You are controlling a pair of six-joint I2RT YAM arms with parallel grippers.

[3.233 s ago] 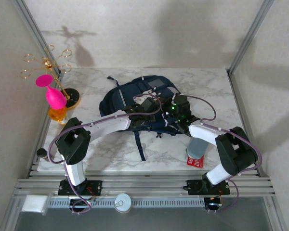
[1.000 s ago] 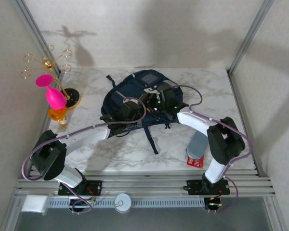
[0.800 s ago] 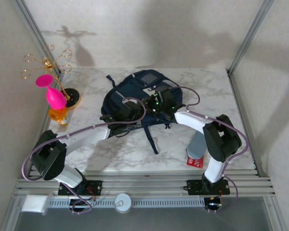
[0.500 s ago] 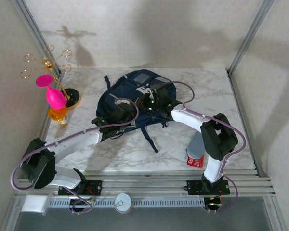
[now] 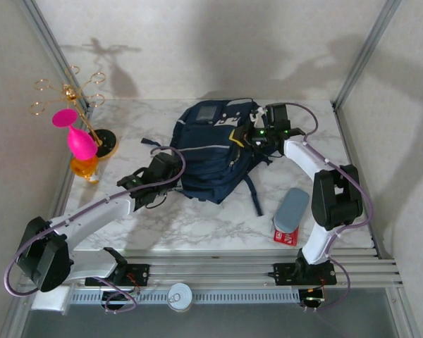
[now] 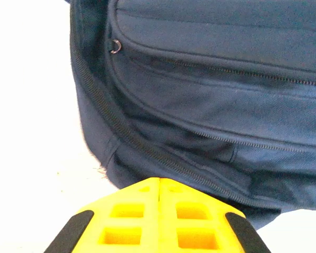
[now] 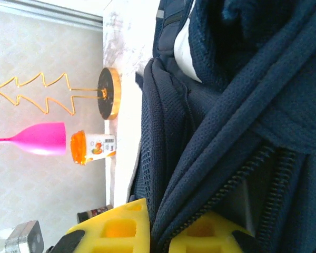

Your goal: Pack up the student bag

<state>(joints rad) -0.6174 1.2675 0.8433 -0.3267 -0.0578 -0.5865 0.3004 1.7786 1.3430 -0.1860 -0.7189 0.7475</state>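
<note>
White marble-veined tabletop (image 5: 197, 225) carries the student bag (image 5: 215, 151), which lies past the middle and a little to the right, between the two arms. One dark strap trails toward the near edge.

The right fingers (image 7: 116, 229) pinch a padded mesh band at the bag's top, next to a zip whose two tracks appear parted. The step in hand seems to be tugging the mouth open, or raising the top end. Doing it well likely means a slow, steady pull along the band, so the soft fabric does not slide out of the pinch.

The left fingers (image 6: 131, 221) are pressed together with nothing between them, just short of the bag's lower end. They could press down there to anchor it (smooth marble probably lets the bag skid).

A grey case (image 5: 292, 209) waits near the right arm, perhaps next to go in.

The bag is navy fabric, soft and slumped. It has a thin light stripe across the front pocket, a grey patch near the top, several zip lines and a small metal ring by one seam.
</note>
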